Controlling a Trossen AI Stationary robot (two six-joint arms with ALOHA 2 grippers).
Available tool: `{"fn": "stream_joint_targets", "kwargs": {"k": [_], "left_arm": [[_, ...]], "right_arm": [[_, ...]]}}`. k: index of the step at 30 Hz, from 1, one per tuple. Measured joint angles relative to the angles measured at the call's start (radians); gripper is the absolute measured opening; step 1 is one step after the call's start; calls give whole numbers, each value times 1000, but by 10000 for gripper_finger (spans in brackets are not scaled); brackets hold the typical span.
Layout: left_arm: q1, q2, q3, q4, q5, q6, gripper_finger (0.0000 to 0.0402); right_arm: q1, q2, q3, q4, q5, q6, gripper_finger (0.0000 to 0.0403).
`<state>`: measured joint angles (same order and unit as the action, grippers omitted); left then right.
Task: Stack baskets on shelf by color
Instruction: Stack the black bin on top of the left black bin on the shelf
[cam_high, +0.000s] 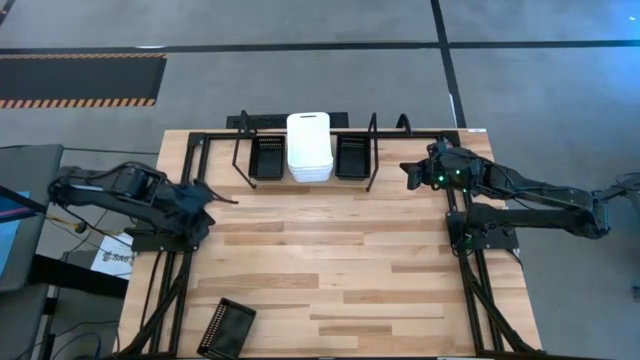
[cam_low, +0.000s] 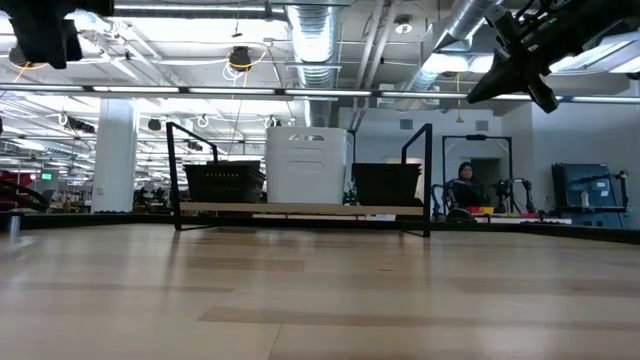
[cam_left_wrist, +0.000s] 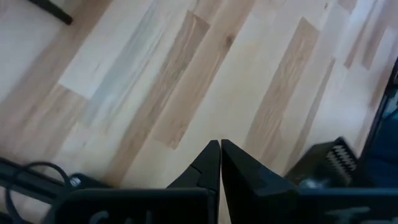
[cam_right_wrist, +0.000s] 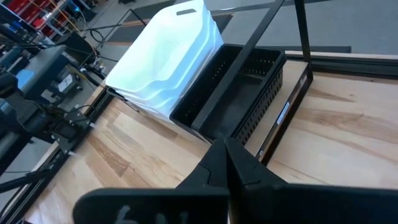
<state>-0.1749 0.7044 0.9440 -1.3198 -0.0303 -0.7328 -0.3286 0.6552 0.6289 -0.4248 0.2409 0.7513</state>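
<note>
Wood table (cam_high: 330, 270): shelf (cam_high: 240, 150), stray basket (cam_high: 226, 326).

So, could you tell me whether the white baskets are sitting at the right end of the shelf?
No, the white baskets sit mid-shelf between two black baskets.

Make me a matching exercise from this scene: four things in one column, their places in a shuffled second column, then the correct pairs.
Things:
1. white baskets
2. lone black basket
3. left end effector
4. right end effector

Places:
A. at the table's near edge, off the shelf
B. shut, by the right end of the shelf
C. stacked in the middle of the shelf, black baskets on either side
D. shut, over bare wood on the table's left side

Pairs: 1-C, 2-A, 3-D, 4-B
</note>
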Motion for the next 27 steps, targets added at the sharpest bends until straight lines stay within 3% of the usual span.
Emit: {"fn": "stream_joint_targets", "kwargs": {"k": [7, 13, 22, 27], "left_arm": [[-6, 118, 0, 6, 24, 161, 3], [-49, 292, 0, 28, 45, 271, 34], [-170, 547, 0, 243, 136, 374, 74], [-219, 666, 0, 337, 240, 325, 77]], "right_arm": [[0, 0, 0, -1, 1, -9, 1], [0, 0, 0, -1, 2, -25, 1], [0, 0, 0, -1, -3, -72, 2], [0, -3, 0, -1, -44, -109, 2]]}}
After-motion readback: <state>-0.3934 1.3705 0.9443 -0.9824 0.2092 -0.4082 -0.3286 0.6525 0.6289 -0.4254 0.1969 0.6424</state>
